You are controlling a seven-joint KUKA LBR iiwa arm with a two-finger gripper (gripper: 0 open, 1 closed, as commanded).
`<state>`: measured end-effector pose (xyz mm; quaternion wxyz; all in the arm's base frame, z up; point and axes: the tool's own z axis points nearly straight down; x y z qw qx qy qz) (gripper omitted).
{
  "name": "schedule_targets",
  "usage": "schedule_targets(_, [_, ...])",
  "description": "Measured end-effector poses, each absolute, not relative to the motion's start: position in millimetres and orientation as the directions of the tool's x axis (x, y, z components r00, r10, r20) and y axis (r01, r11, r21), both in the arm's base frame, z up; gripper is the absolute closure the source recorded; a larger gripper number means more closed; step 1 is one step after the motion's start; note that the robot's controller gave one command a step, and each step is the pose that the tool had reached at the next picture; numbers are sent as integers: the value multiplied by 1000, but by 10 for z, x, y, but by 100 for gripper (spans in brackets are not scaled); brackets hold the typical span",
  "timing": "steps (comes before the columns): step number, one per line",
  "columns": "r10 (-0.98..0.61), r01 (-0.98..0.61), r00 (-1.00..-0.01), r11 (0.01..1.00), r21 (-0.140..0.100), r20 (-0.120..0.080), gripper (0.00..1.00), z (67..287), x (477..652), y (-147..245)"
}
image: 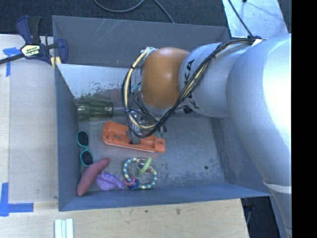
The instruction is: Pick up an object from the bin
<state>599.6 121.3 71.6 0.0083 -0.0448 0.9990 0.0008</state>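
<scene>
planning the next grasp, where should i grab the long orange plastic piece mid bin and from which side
Likely across its narrow middle, straight from above: the long orange plastic piece lies flat, running left to right, and the gripper hangs over that part.

Crowded left and front, open floor to the right.

The arm (237, 73) and its orange cover (161, 76) hang over the middle of the bin (148, 200), with cables (130, 90) looping down the left side, so the way in from above is blocked there. Below lies an orange tool (119, 135), across the centre. A green bottle (94, 109) and teal sunglasses (83, 148) sit along the left wall. In the front-left corner a reddish sausage shape (92, 176), a purple piece (109, 181) and a bead ring (139, 172) lie close together. Right of the orange tool the floor is bare up to the right wall.
</scene>
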Motion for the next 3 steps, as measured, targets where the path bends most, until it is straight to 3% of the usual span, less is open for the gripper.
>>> schedule_targets(1, [-89, -89, -996, 996, 1, -17, 100, 716, 5996, 1213])
schedule_targets(2, [-94, -94, -996, 996, -1, -10, 100, 1148, 6055, 1254])
schedule_targets(3, [-131, -131, -991, 991, 1, -18, 100, 1659, 6051, 1072])
